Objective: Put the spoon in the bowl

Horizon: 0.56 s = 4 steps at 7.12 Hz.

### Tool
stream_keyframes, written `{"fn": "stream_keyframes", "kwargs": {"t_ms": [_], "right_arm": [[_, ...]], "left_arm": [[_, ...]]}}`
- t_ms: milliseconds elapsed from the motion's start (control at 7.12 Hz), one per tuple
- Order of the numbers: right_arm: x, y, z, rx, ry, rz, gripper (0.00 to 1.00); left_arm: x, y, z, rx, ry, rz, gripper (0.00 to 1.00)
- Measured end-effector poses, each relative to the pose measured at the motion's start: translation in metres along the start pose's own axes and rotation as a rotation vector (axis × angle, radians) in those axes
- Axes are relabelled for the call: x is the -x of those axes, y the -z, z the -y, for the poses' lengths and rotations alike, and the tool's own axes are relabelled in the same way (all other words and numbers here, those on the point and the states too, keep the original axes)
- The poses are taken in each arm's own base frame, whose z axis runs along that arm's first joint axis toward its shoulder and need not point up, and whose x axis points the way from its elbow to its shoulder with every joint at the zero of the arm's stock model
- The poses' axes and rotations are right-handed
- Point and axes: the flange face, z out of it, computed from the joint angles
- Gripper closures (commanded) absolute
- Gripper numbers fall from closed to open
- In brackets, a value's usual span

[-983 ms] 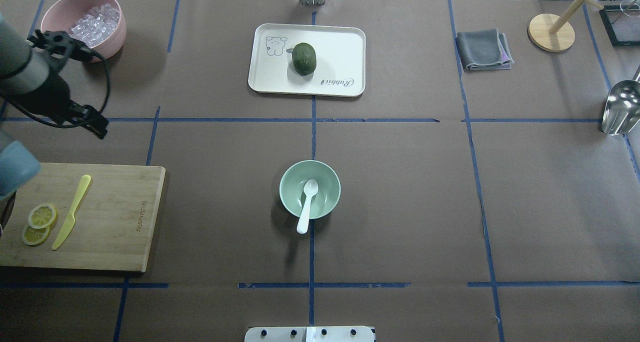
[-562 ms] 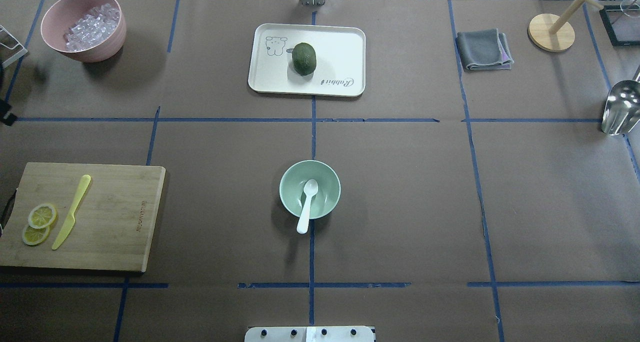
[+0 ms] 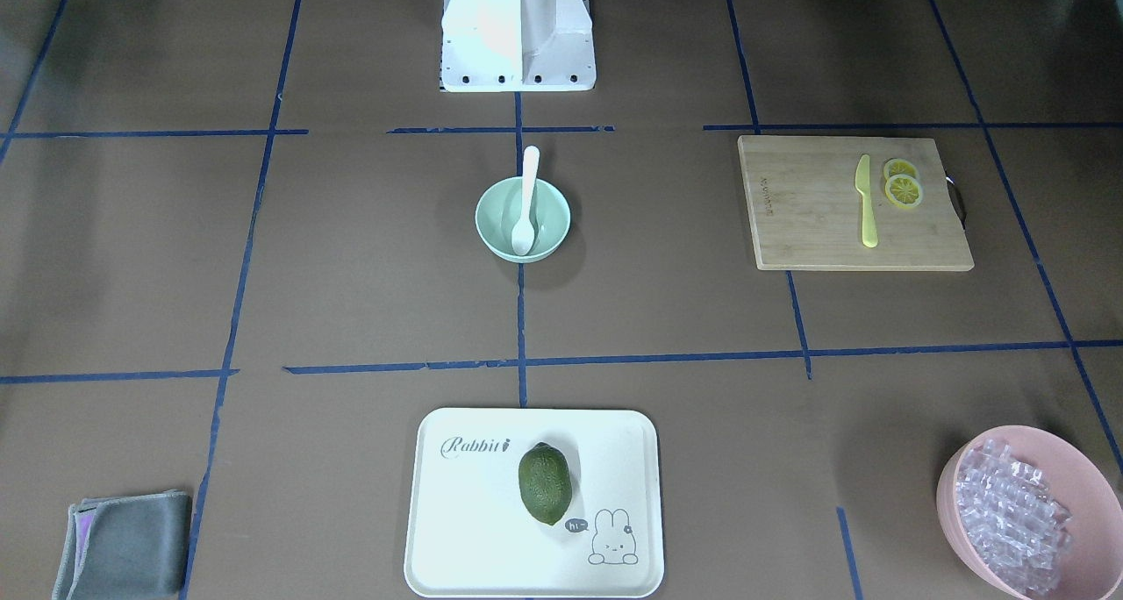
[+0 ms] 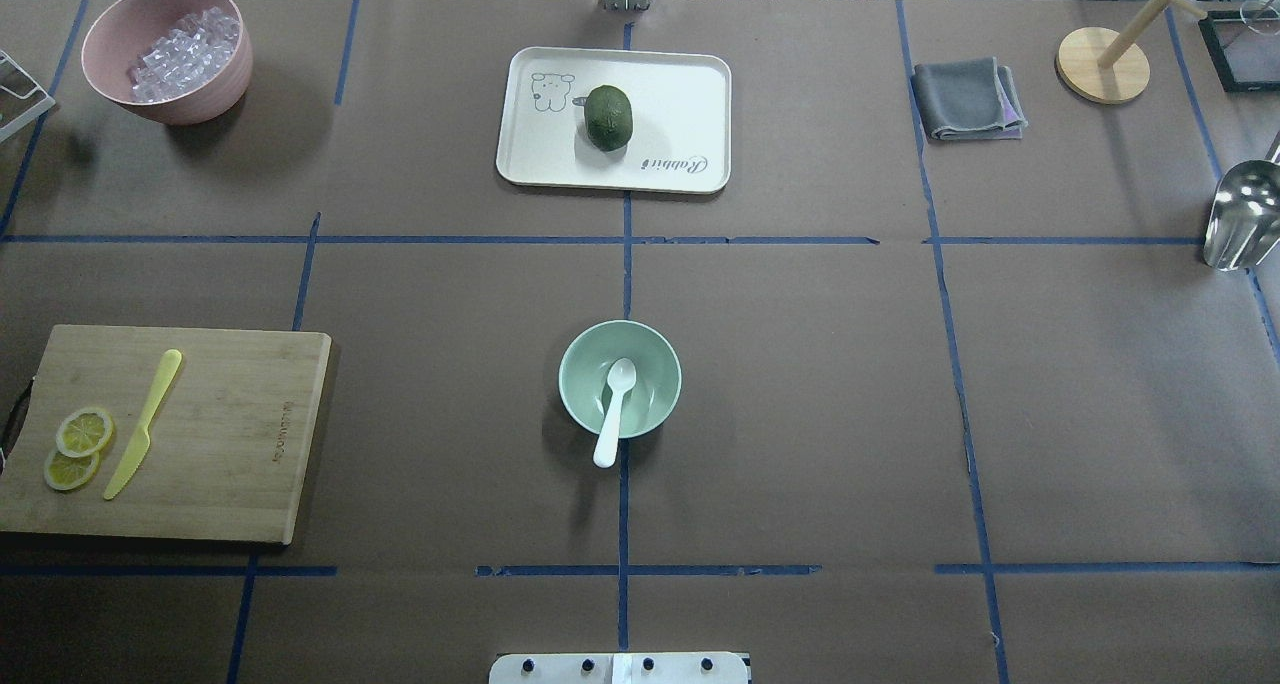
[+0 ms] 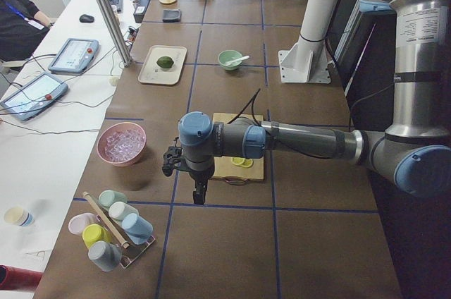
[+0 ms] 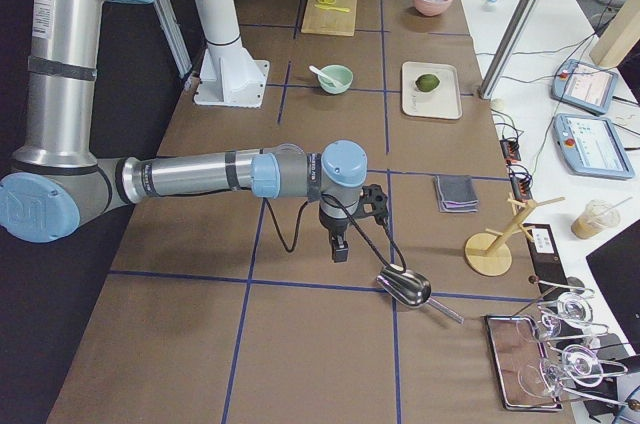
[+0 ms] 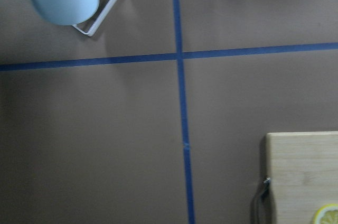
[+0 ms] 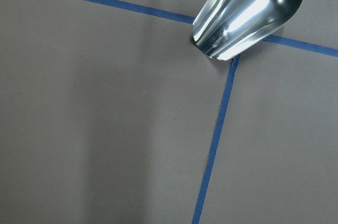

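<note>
R arm [image 6: 200, 176] coming in from view's L edge, stretching level over table [image 6: 150, 344]. Wrist bending down; R gripper [image 6: 340, 249] pointing at tabletop, hanging well above it, near metal scoop [image 6: 405, 287] but apart. Jaws too small to read: can't tell whether parted or closed. Cable looping off wrist. Farther back: spoon [image 6: 320, 72] sitting in bowl [image 6: 337, 86], handle sticking out over rim twd white base post [image 6: 225, 44]. Tray [image 6: 435, 104] w/ green fruit [image 6: 427, 82] lying beside bowl. Cutting board [image 6: 320, 22] & pink bowl [image 6: 433, 6] sitting at far end. Grey cloth [image 6: 456, 193] & wooden stand [image 6: 490, 249] sitting nr scoop.
</note>
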Motion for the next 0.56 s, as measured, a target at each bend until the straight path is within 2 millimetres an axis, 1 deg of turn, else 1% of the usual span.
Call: {"fn": "stream_keyframes", "kwargs": {"t_ms": [281,562], "right_arm": [[0.0003,0.0005,0.0004,-0.001,0.001,0.0,0.01],[0.0003,0.0005,0.0007,-0.002,0.001,-0.001,0.01]], "left_arm": [[0.0056,-0.0038,-0.0087,0.008,0.002,-0.02,0.0],[0.0025,-0.0046,-0.0101,0.003,-0.004,-0.064,0.0]]}}
